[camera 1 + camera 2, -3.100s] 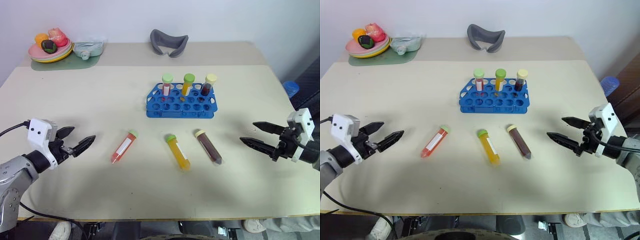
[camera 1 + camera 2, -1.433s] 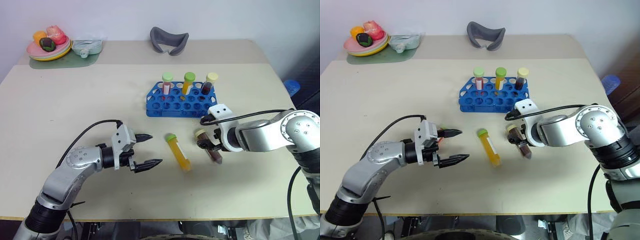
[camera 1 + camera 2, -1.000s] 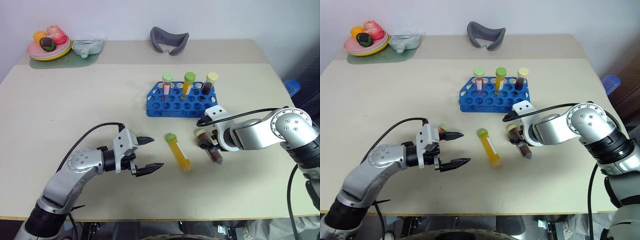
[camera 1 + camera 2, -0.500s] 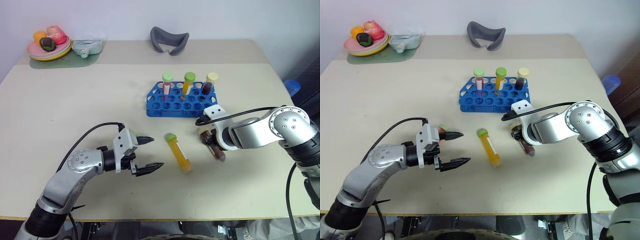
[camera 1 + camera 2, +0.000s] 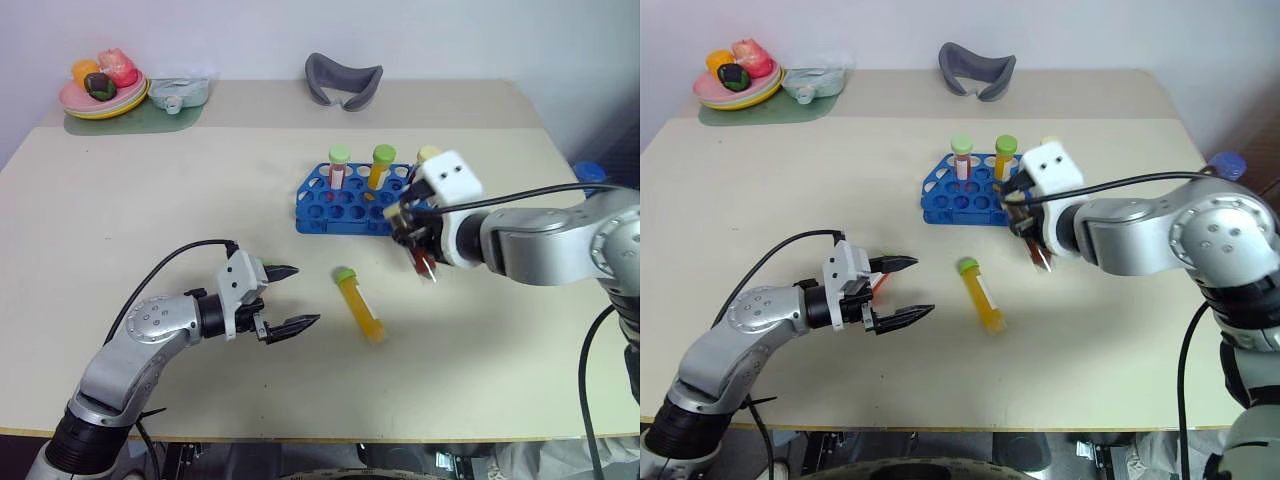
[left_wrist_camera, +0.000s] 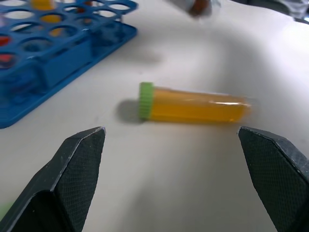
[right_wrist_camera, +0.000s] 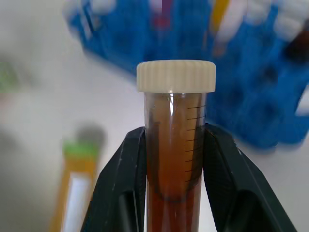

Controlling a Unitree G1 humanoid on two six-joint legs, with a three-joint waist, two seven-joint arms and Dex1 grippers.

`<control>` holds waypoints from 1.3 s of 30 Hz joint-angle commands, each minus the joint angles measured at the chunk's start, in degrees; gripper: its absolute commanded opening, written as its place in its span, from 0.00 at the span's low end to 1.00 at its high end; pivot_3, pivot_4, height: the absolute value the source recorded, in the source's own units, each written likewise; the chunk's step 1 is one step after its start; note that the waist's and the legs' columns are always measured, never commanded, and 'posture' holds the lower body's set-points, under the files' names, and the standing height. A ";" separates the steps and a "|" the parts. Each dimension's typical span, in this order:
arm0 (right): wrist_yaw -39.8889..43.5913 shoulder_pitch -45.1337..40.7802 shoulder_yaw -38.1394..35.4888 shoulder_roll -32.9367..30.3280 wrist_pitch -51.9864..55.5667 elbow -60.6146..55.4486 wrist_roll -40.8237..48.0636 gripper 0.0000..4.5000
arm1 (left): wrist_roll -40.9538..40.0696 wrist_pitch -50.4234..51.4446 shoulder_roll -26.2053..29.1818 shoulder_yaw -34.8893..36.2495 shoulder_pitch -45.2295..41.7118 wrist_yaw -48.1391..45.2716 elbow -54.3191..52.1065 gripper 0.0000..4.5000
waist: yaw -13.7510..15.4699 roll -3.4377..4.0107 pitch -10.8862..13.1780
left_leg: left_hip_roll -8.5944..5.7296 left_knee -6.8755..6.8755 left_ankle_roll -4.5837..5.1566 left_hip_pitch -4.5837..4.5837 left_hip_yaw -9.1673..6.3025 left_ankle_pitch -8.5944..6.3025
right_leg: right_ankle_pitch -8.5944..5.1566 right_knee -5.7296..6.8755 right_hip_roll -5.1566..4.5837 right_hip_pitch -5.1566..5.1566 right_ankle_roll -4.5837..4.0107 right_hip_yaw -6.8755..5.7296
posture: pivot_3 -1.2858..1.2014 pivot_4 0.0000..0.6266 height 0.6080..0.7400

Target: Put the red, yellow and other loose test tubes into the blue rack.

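- L gripper (image 5: pixel 290 298) low over table (image 5: pixel 150 200), jaws wide, empty.
- Yellow tube (image 5: pixel 358 304) lies just right of it.
- R gripper (image 7: pixel 174 159) clamps maroon tube (image 7: pixel 175 145), lifted, near blue rack (image 5: pixel 350 210).

Red tube (image 5: pixel 876 284) mostly hidden
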 commanded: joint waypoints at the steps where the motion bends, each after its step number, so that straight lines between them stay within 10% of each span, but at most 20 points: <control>1: 10.44 3.16 -7.67 2.87 -9.33 -7.00 -13.60 0.30 | -1.27 -1.15 -1.19 2.90 -0.98 1.15 0.60 1.00 | -0.09 0.00 0.00 | 0.01 -0.01 0.00 0.00 0.00 0.00 | 0.00 0.00 0.01 0.00 0.00 -0.01 | 0.52 0.24 1.00; 9: 17.39 17.55 1.65 22.72 -43.01 1.36 -63.87 0.30 | 1.58 -7.18 -10.21 3.74 -6.33 7.39 7.05 1.00 | -0.42 -0.04 -0.10 | 0.00 0.06 -0.03 0.06 0.00 0.02 | 0.01 0.09 0.02 0.03 0.01 0.00 | 0.52 0.24 1.00; 14: 19.84 22.59 -0.56 32.15 -54.70 10.04 -75.94 0.30 | 0.14 -8.99 -12.23 4.01 -5.91 6.69 6.73 1.00 | -0.61 0.06 -0.08 | -0.01 -0.01 -0.14 0.05 0.05 0.08 | 0.01 0.11 -0.02 -0.04 0.01 0.03 | 0.52 0.24 1.00; 39: 31.38 21.79 -9.96 47.67 -74.21 31.23 -90.48 0.30 | -1.90 -6.48 -11.49 3.08 -6.47 5.33 4.41 1.00 | -0.78 0.09 -0.11 | -0.01 0.00 -0.19 0.18 0.04 0.11 | 0.02 0.25 -0.01 0.05 0.01 0.04 | 0.52 0.24 1.00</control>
